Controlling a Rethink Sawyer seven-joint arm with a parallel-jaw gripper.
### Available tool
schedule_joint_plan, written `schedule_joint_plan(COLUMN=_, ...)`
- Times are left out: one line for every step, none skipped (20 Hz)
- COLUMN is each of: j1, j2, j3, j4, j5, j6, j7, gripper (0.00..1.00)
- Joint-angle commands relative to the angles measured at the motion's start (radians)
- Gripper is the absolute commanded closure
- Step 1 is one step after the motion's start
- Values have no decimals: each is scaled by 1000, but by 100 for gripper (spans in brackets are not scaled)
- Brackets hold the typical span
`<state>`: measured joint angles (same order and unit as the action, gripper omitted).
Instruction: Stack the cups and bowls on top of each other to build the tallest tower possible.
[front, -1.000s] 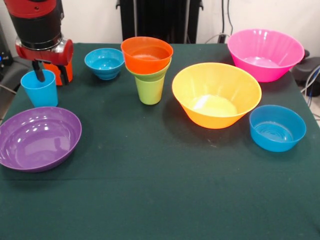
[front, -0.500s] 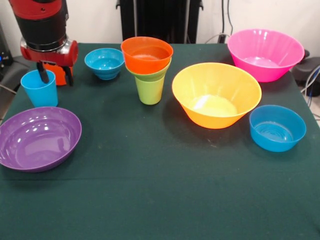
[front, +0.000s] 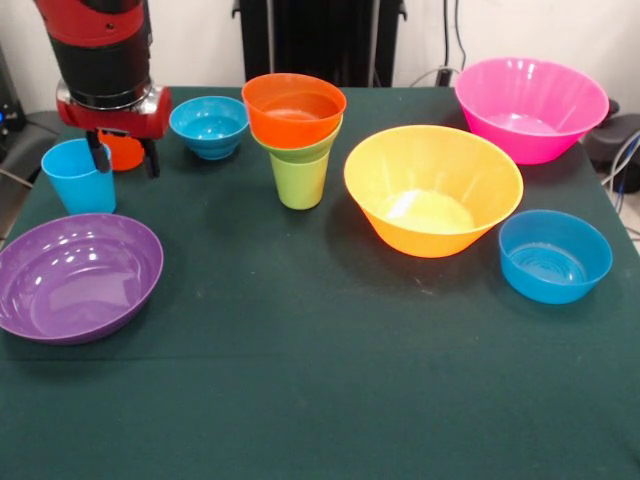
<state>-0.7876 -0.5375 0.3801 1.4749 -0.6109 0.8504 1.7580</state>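
The tower stands at centre back: a lime green cup (front: 299, 180) as base, a green rim (front: 318, 146) above it, and the medium orange bowl (front: 293, 108) on top. The light blue cup (front: 76, 178) stands upright at the left. The orange cup (front: 124, 151) shows partly behind my gripper (front: 123, 158), which is open and empty, with one finger (front: 99, 155) by the blue cup's right rim. The small blue bowl (front: 208, 125) sits right of the gripper. The purple bowl (front: 78, 275), yellow-orange bowl (front: 432, 188), pink bowl (front: 530, 107) and medium blue bowl (front: 554, 255) stand apart on the table.
The dark green table (front: 300, 380) has its left edge close to the purple bowl and blue cup. The black pedestal (front: 320, 40) stands behind the tower at the far side.
My gripper has moved right, from over the light blue cup's rim to beside it. The cups and bowls have not moved.
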Motion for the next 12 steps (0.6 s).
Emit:
schedule_joint_plan(j1=50, j2=66, j3=-13, j4=-46, j5=-90, j6=39, j7=-143, gripper=0)
schedule_joint_plan(j1=49, j2=63, j3=-14, j4=-42, j5=-90, j6=39, j7=-143, gripper=0)
schedule_joint_plan(j1=51, j2=60, j3=-15, j4=-36, j5=-92, j6=37, j7=-138, gripper=0)
schedule_joint_plan(j1=52, j2=57, j3=-15, j4=-31, j5=-93, j6=36, j7=-135, gripper=0)
schedule_joint_plan(j1=52, j2=54, j3=-16, j4=-26, j5=-94, j6=35, j7=-133, gripper=0)
schedule_joint_plan(j1=52, j2=52, j3=-17, j4=-21, j5=-95, j6=34, j7=-131, gripper=0)
schedule_joint_plan(j1=55, j2=47, j3=-18, j4=-12, j5=-96, j6=32, j7=-126, gripper=0)
schedule_joint_plan(j1=57, j2=42, j3=-20, j4=-4, j5=-97, j6=31, j7=-123, gripper=0)
schedule_joint_plan(j1=59, j2=37, j3=-22, j4=4, j5=-98, j6=29, j7=-119, gripper=0)
schedule_joint_plan(j1=63, j2=27, j3=-26, j4=14, j5=-100, j6=34, j7=-116, gripper=0)
schedule_joint_plan(j1=68, j2=17, j3=-31, j4=26, j5=-102, j6=38, j7=-111, gripper=0)
schedule_joint_plan(j1=77, j2=3, j3=-41, j4=35, j5=-105, j6=50, j7=-108, gripper=0)
